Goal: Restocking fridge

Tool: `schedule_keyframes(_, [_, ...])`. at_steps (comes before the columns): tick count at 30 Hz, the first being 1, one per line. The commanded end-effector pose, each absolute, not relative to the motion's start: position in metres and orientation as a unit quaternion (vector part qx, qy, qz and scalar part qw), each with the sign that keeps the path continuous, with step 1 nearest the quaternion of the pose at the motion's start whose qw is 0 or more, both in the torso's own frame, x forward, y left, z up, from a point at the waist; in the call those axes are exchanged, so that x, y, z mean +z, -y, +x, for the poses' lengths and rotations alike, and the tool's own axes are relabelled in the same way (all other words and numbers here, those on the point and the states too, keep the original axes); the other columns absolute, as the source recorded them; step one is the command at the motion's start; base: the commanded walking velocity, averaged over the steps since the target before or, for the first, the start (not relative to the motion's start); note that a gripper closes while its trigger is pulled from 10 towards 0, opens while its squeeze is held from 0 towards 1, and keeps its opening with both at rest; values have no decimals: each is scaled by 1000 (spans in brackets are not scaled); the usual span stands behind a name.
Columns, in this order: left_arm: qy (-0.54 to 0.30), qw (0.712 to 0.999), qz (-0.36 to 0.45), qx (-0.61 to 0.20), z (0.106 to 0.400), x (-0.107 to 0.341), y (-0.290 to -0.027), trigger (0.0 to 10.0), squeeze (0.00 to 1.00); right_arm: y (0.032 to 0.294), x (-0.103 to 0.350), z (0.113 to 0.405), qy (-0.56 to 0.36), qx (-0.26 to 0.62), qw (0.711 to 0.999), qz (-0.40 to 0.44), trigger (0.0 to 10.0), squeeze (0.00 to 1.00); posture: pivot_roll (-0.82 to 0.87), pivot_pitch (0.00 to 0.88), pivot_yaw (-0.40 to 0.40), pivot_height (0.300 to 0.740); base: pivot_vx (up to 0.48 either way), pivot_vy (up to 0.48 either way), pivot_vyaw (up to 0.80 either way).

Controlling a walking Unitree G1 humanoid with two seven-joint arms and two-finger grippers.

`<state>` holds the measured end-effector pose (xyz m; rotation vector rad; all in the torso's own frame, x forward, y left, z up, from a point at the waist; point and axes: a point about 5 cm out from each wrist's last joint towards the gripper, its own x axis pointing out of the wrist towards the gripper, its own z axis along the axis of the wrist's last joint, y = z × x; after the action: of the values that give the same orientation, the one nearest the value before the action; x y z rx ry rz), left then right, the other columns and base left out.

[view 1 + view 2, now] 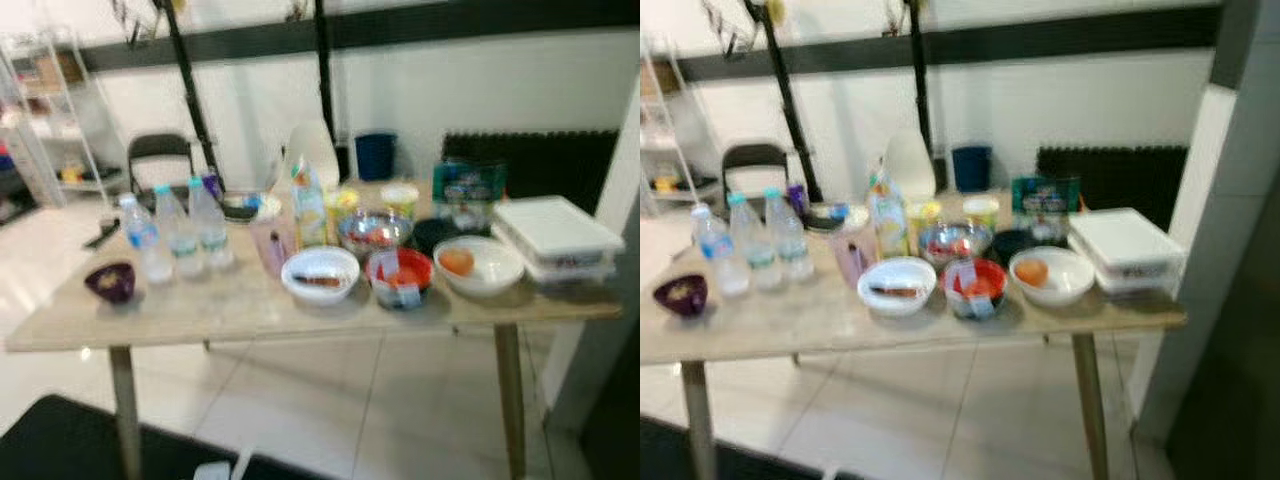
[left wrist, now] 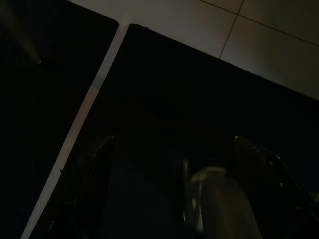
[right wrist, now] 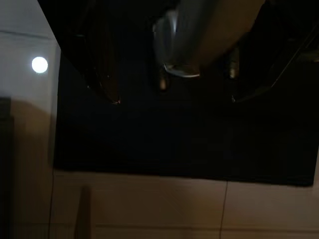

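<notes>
Left wrist view, left pincer (image 2: 174, 164) spread apart over dark mat (image 2: 164, 99), right pincer (image 3: 174, 99) likewise apart, both holding nothing.

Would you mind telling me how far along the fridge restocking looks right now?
Nothing shows as stored: three water bottles, a white bowl, a red bowl, a bowl holding something orange and stacked white containers stand on the table. That fits a full batch waiting or a later one. The left gripper and right gripper hang open over a dark mat, holding nothing.
</notes>
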<state>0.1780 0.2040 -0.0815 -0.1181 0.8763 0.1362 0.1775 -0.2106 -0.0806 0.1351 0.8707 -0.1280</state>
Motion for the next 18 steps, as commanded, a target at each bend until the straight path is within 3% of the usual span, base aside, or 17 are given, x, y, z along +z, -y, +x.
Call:
schedule_keyframes(1, [-425, 901, -55, 68, 177, -82, -206, 10000, 0, 204, -85, 171, -435, -56, 896, 66, 10000, 0, -24, 18, 81, 717, 296, 0, 0])
schedule_keyframes(18, [-424, 902, -53, 67, 177, -82, -205, 10000, 0, 207, -87, 166, -439, -60, 894, 66, 10000, 0, -26, 19, 81, 717, 249, 0, 0])
